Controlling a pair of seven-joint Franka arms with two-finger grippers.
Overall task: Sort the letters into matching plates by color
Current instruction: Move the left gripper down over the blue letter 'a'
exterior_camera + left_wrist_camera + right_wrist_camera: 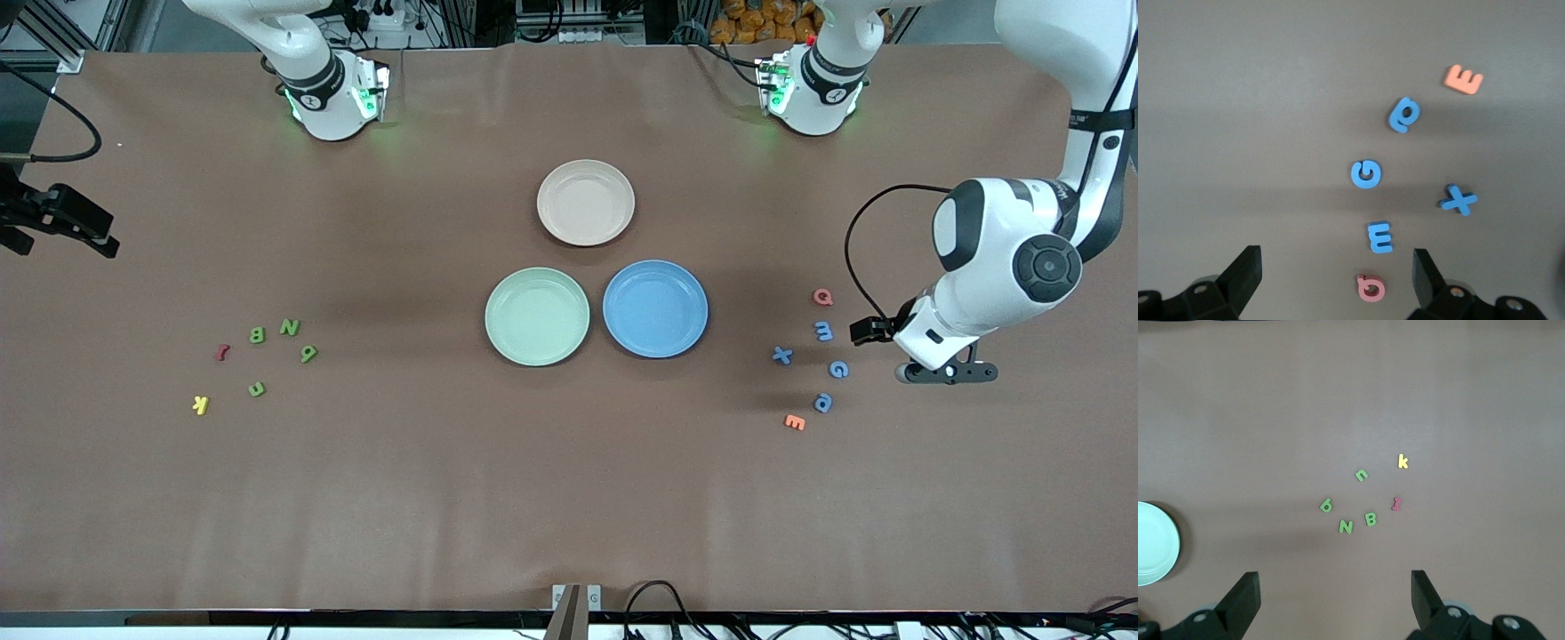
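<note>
Blue letters (pixel 824 331) lie in a loose column toward the left arm's end of the table, and in the left wrist view one blue letter (pixel 1380 238) sits close to a finger. My left gripper (pixel 949 373) hangs open above the table beside them; in its own view the left gripper (pixel 1336 267) holds nothing. Green letters (pixel 290 326) lie scattered toward the right arm's end, and they show as small green letters (pixel 1346 527) in the right wrist view. My right gripper (pixel 1335 587) is open and empty, high over the table. The green plate (pixel 537 316) and blue plate (pixel 655 308) sit side by side mid-table, both empty.
A beige-pink plate (pixel 586 203) sits farther from the front camera than the other two. A pink letter (pixel 823 297) and an orange letter (pixel 795 422) lie among the blue ones. A red letter (pixel 222 353) and a yellow letter (pixel 201 405) lie by the green ones.
</note>
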